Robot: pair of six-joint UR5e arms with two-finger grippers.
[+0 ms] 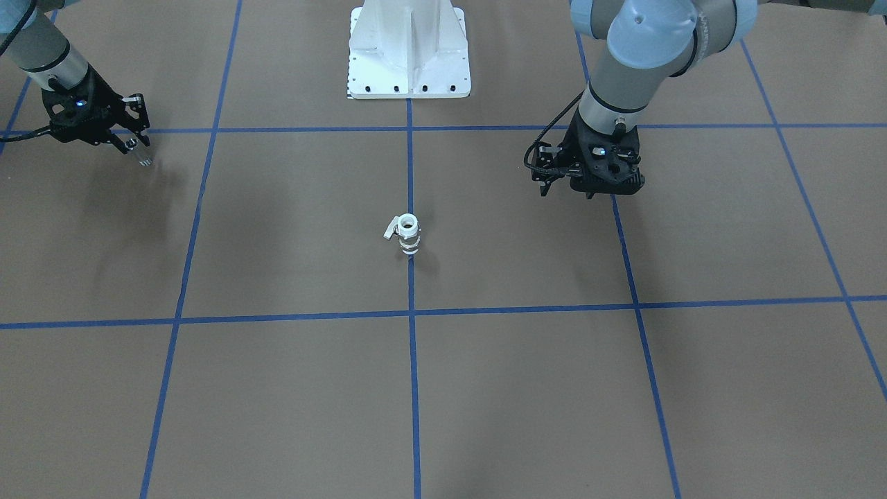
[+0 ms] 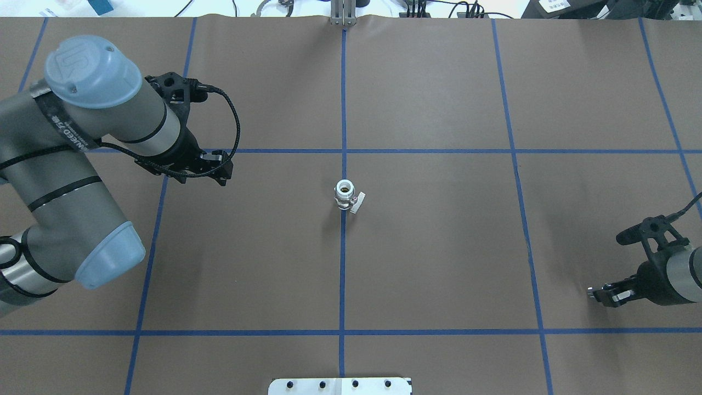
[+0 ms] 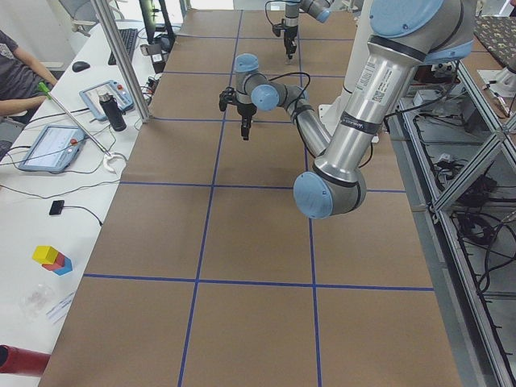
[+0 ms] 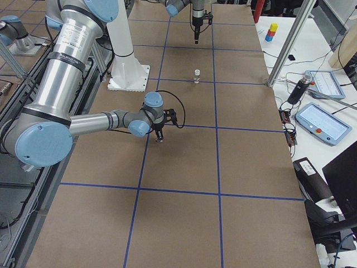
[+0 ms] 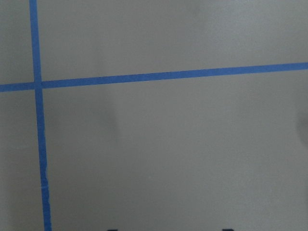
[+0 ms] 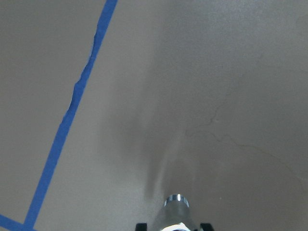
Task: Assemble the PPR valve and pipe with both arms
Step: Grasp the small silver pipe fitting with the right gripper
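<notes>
Pipe seemingly in right end effector.

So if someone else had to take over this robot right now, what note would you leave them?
Right gripper: part open around the pipe, not yet shut on it, far out at the robot's right side of the table.
Left gripper: open and empty, over bare table on the left.
PPR valve: upright on the centre blue line, between the arms, nothing touching it.
Done: right gripper in place around the pipe.
Left: pick up the pipe, the left gripper probably takes the valve, then pipe and valve get joined.
</notes>
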